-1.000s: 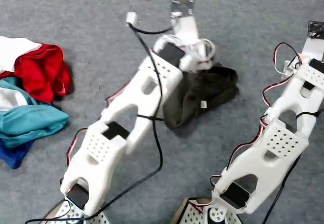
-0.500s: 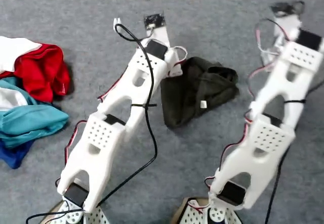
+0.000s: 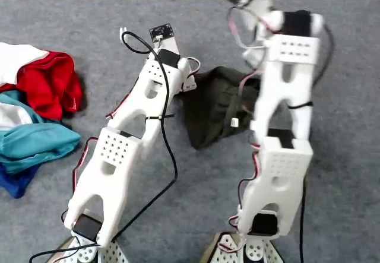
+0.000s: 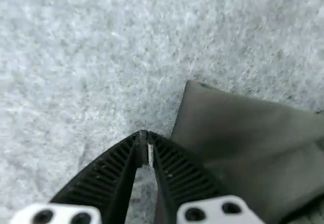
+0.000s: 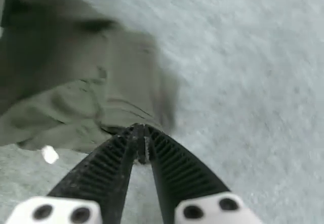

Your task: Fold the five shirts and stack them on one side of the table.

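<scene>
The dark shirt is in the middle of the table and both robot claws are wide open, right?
No. The dark shirt is in the middle of the table, but both claws are shut: the wrist views show the left gripper and the right gripper with tips together.

- Dark olive cloth shirt [image 3: 211,108]: crumpled into a rough bundle, small white tag showing, lying mid-table [image 3: 89,19]
- Red shirt [image 3: 50,82], white shirt [image 3: 18,55], teal shirt [image 3: 35,141] and dark blue shirt [image 3: 15,180]: unfolded, heaped together at the table's left edge, blue nearest the arm bases
</scene>
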`<state>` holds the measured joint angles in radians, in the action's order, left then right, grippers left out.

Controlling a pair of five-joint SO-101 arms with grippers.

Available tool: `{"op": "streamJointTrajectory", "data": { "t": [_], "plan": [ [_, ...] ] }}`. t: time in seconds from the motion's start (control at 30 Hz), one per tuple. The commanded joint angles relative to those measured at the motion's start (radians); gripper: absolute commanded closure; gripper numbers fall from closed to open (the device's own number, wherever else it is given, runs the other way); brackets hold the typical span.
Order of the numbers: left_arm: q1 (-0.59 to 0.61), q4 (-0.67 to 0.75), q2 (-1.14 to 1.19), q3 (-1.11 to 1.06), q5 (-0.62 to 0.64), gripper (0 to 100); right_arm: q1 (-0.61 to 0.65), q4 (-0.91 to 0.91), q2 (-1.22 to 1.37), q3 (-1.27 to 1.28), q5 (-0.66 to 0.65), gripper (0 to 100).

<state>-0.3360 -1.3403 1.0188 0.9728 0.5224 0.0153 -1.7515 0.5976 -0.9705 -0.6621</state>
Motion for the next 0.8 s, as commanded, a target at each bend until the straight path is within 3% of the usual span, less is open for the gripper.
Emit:
{"op": "streamJointTrajectory", "data": {
  "t": [0.0,0.17,0.4,0.53,0.77],
  "plan": [
    [0.023,-0.006,-0.019,0.049,0.005,98,0.050,0.018,-0.010,0.012,-0.009,99.4],
    [0.023,-0.006,-0.019,0.049,0.005,98,0.004,0.029,0.130,0.001,0.008,99.4],
    [0.021,-0.003,-0.012,0.049,0.005,98,-0.142,0.199,0.292,-0.039,0.018,99.4],
    [0.018,0.000,-0.012,0.049,0.005,98,-0.208,0.313,0.375,-0.142,0.092,99.4],
    [0.015,0.000,-0.012,0.049,0.005,98,-0.196,0.371,0.461,-0.450,0.112,99.4]
  ]
}}
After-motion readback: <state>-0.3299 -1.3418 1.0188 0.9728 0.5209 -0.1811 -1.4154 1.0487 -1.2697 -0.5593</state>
